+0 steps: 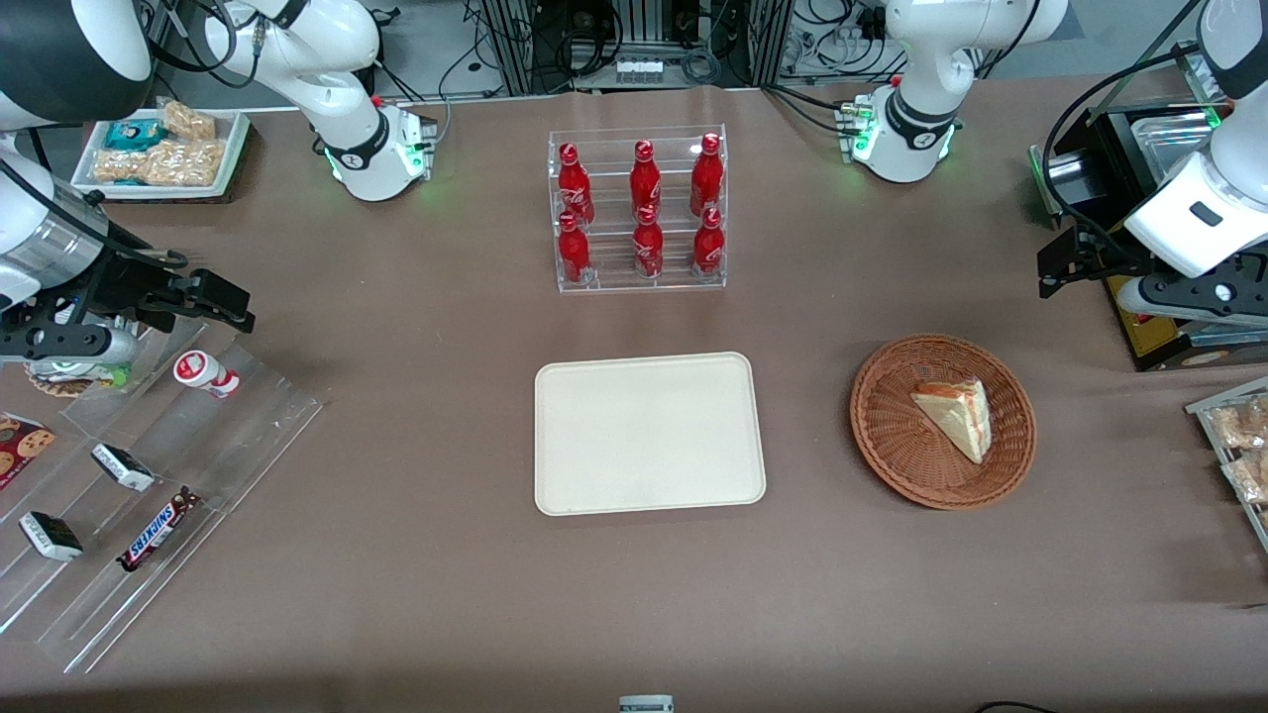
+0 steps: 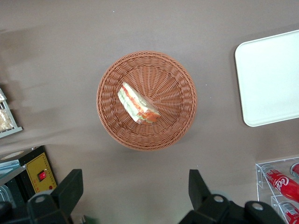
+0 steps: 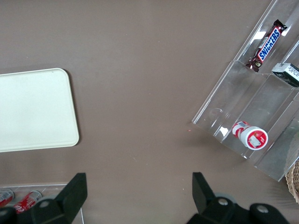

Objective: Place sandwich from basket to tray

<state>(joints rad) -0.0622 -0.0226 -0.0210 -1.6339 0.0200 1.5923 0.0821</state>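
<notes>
The sandwich [image 1: 956, 416] is a pale wedge with an orange and green stripe, lying in the round wicker basket [image 1: 892, 436]. The cream tray [image 1: 649, 433] lies flat beside the basket, toward the parked arm's end, with nothing on it. My left gripper [image 1: 1068, 265] hangs open and holds nothing. It is above the table, farther from the front camera than the basket and a little toward the working arm's end. The left wrist view looks down on the sandwich [image 2: 138, 104], the basket [image 2: 173, 84] and a tray [image 2: 271, 79] corner, with the gripper [image 2: 135, 191] off the basket's rim.
A clear rack of red cola bottles [image 1: 639, 213] stands farther from the camera than the tray. A black and yellow box [image 1: 1149, 337] and a rack of packaged snacks [image 1: 1238, 436] sit at the working arm's end. Stepped acrylic shelves with snacks [image 1: 149, 475] lie at the parked arm's end.
</notes>
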